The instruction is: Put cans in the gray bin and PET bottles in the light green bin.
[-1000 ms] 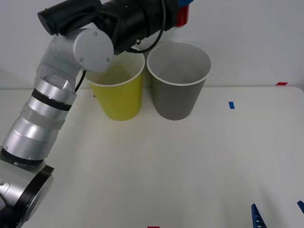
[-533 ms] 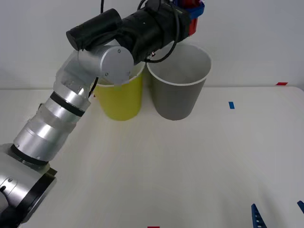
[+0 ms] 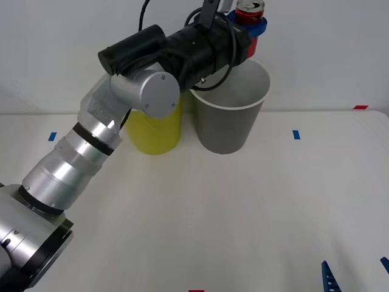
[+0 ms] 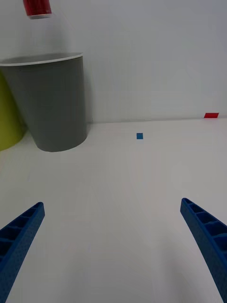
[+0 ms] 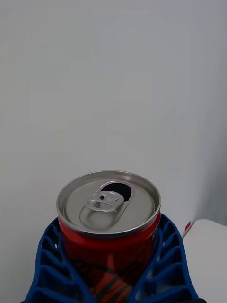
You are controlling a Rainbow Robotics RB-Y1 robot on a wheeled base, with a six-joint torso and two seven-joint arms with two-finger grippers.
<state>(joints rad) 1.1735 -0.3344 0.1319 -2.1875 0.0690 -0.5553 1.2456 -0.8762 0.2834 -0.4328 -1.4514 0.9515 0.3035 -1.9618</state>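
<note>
Since a second ago, the left arm has swung rightward, carrying the can above the gray bin. Near the desk's front edge, the right claw waits with fingers spread. At the far edge, the left claw clamps the upright can over the gray bin, beside the green bin.

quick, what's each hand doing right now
Left hand: closed on the red can, held upright above the gray bin.
Right hand: open, holding nothing, low over the table.
</note>
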